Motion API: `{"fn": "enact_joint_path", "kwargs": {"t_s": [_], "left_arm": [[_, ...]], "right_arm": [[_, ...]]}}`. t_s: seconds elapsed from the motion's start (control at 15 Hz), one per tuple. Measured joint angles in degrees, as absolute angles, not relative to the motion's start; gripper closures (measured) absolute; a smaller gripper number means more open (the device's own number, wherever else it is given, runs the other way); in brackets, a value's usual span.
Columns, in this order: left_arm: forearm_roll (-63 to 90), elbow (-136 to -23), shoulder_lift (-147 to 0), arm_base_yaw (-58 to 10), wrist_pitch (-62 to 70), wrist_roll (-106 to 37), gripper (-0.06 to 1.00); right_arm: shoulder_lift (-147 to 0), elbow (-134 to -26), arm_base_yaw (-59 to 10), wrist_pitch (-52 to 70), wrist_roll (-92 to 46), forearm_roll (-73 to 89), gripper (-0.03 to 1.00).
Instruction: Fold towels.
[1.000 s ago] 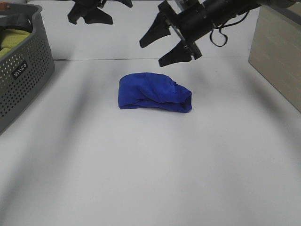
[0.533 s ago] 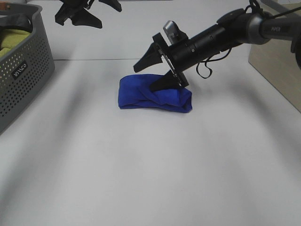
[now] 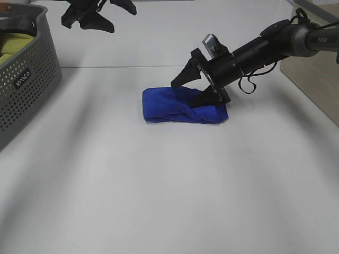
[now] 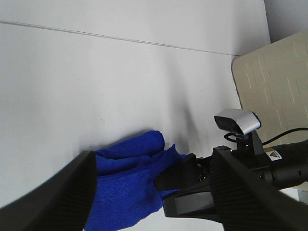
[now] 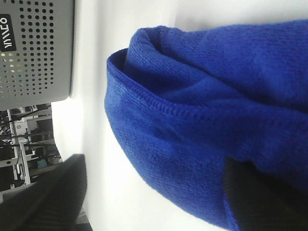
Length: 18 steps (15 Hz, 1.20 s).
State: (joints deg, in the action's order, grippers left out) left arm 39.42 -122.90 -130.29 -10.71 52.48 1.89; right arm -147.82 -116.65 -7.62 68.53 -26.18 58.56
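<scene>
The royal-blue towel (image 3: 177, 106) lies bunched in a low heap near the middle of the white table (image 3: 159, 185). My right gripper (image 3: 188, 93) is open, reaching in from the right, with its black fingers straddling the heap's right end, one behind and one in front. In the right wrist view the towel (image 5: 202, 106) fills the space between the open jaws of the right gripper (image 5: 151, 204), its stitched edge showing. My left gripper (image 3: 106, 16) hangs open high over the far left. The left wrist view looks down past the left gripper (image 4: 149, 192) onto the towel (image 4: 127, 187).
A grey perforated basket (image 3: 26, 79) holding a yellow-green cloth (image 3: 11, 45) stands at the left edge. A beige open-topped bin (image 3: 312, 74) stands at the right. A seam (image 3: 106, 66) crosses the table behind the towel.
My right gripper came down from above onto the towel, then drew right, and the towel shifted a little to the right with it. The left gripper edged slightly left.
</scene>
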Motion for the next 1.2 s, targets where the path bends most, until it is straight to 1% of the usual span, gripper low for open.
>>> {"fn": "enact_joint_path", "kwargs": {"t_s": [0.27, 0.47, 0.67, 0.8, 0.87, 1.0, 1.07, 1.2], "left_arm": [[39.2, -122.9, -129.4, -10.7, 57.3, -2.2, 0.30], [36.3, -122.9, -124.4, -10.7, 63.5, -4.2, 0.30], [29.6, -122.9, -120.4, -10.7, 69.1, -4.2, 0.30], [25.4, -122.9, -117.9, -10.7, 69.3, -4.0, 0.30], [22.5, -122.2, -115.8, -10.7, 69.3, -3.4, 0.30], [18.4, -118.8, -109.3, -10.7, 69.4, -2.7, 0.30], [17.4, -115.4, -105.7, -10.7, 69.4, -2.6, 0.30], [16.5, -107.3, -97.0, -10.7, 69.4, -2.6, 0.30]], "right_arm": [[-144.8, -118.0, -7.6, 69.3, -24.1, 56.4, 0.22], [-135.4, -118.1, -7.6, 69.3, -17.8, 51.5, 0.22], [-128.2, -118.1, -7.7, 69.4, -11.2, 40.7, 0.22], [-124.0, -118.1, -8.4, 69.4, -8.7, 35.5, 0.22], [-119.1, -117.2, -9.9, 69.4, -7.9, 31.9, 0.22], [-112.8, -113.9, -12.1, 69.6, -6.9, 27.8, 0.22], [-111.0, -112.9, -12.7, 69.6, -6.7, 27.0, 0.22], [-103.9, -106.6, -14.2, 69.6, -6.1, 24.2, 0.22]]}}
